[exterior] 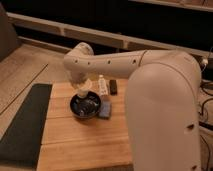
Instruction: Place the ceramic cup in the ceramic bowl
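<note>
Wooden desk carries all items; the ceramic bowl, dark and glossy, serves as the reference point and sits upright towards the desk's far half. White arm reaches in from the right of the bowl, bends at a rounded joint above and behind it, then drops steeply towards its far rim. Gripper hangs at the end of that drop, over the bowl's far edge. Fingers appear clasped on the ceramic cup, though they are mostly hidden by the wrist and the cup itself. Cup is cream-white, roughly upright, over the bowl's far rim and close above it; whether it touches the rim cannot be told. Blue-grey block lies just beside the bowl on its right, touching or nearly so. Slim white bottle stands behind and to the right of the bowl, near the cup. Small dark object lies further right of the bowl, beside the bottle. Dark mat covers the area left of the bowl, well apart from it.
</note>
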You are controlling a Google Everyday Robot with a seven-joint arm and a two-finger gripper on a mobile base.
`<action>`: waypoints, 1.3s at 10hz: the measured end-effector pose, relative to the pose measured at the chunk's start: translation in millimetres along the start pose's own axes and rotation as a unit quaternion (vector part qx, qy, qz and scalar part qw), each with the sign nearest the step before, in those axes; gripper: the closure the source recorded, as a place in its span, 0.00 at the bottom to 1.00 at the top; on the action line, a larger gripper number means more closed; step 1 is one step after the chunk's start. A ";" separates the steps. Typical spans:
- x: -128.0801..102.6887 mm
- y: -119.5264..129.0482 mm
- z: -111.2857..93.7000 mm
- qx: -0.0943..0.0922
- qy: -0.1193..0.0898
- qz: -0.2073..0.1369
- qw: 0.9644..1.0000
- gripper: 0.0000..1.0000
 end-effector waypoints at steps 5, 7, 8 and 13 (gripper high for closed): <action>21.0 -35.4 16.9 0.052 0.017 -0.014 0.998 1.00; 15.5 -45.7 23.5 0.065 0.007 -0.022 0.998 1.00; 16.6 -42.2 29.4 0.064 0.007 -0.027 0.998 1.00; 28.2 -49.9 50.0 0.062 0.018 -0.034 0.997 1.00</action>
